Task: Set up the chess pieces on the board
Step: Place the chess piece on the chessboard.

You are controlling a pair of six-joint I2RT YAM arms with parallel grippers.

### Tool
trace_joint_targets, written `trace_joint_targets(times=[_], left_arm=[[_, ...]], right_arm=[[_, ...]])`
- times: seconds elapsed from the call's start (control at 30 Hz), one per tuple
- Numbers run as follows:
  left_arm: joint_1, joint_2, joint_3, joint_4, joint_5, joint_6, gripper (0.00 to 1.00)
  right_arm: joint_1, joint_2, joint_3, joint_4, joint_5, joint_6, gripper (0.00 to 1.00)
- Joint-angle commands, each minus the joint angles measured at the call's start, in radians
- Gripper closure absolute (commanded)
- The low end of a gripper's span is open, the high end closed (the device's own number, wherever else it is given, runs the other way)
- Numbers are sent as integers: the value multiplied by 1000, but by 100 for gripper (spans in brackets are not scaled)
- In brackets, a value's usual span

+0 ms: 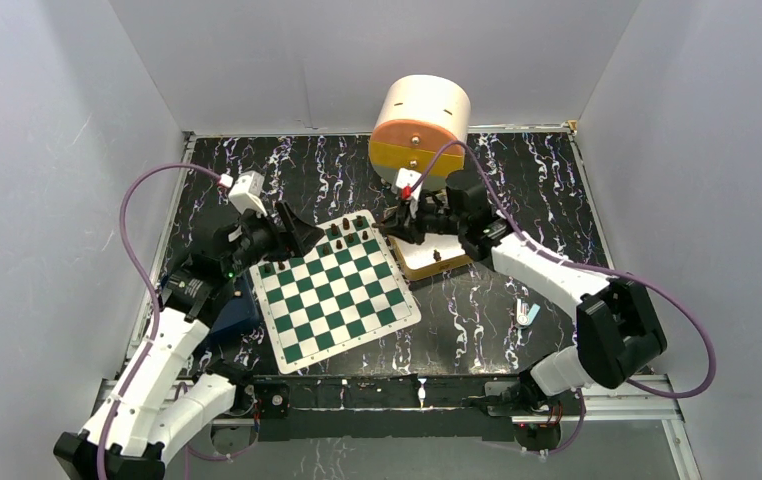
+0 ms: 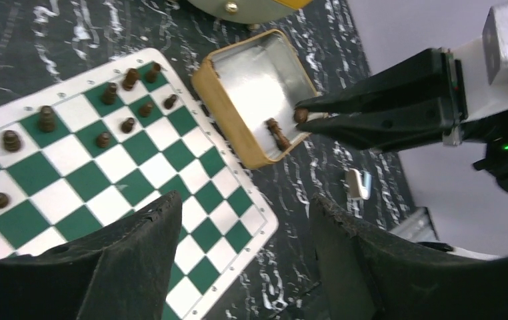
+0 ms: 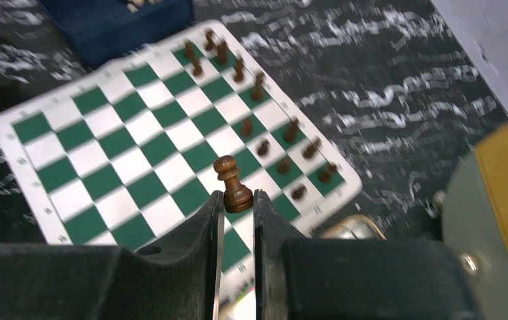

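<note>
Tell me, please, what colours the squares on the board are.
Green and white; the board shows clearest in the left wrist view.

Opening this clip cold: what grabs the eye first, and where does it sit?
The green-and-white chessboard stands out mid-table against the dark marbled top, with dark pieces clustered along its far edge. At its far right corner the right arm's jaws pinch a brown pawn by a tan tin with one piece lying in it. Behind looms a big peach-and-yellow drum.
</note>
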Motion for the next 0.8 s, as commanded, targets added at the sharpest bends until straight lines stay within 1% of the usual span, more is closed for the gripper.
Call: trace_joint_targets(times=[0.0,0.1,0.2,0.23,0.4,0.53,0.77], left_arm=[[1,41,55,41,155,-84,36],[2,77,55,61,205,-101,44],[1,107,60,69,230,-105,48],[2,116,63,76,243,-113,49],[1,160,71,113,296,-145,50],[2,188,72,117,326,-151,59],[2,202,57,128,363,-157,66]], right_arm=[[85,-73,-23,229,31,176,78],[124,-94,-68,350,9,284,78],[158,-89,-83,408,-4,340,78],[169,-84,-79,413,-3,372,78],[211,-51,-36,373,5,379,78],[225,-32,-30,382,19,384,78],[232,-8,-22,387,33,413,78]])
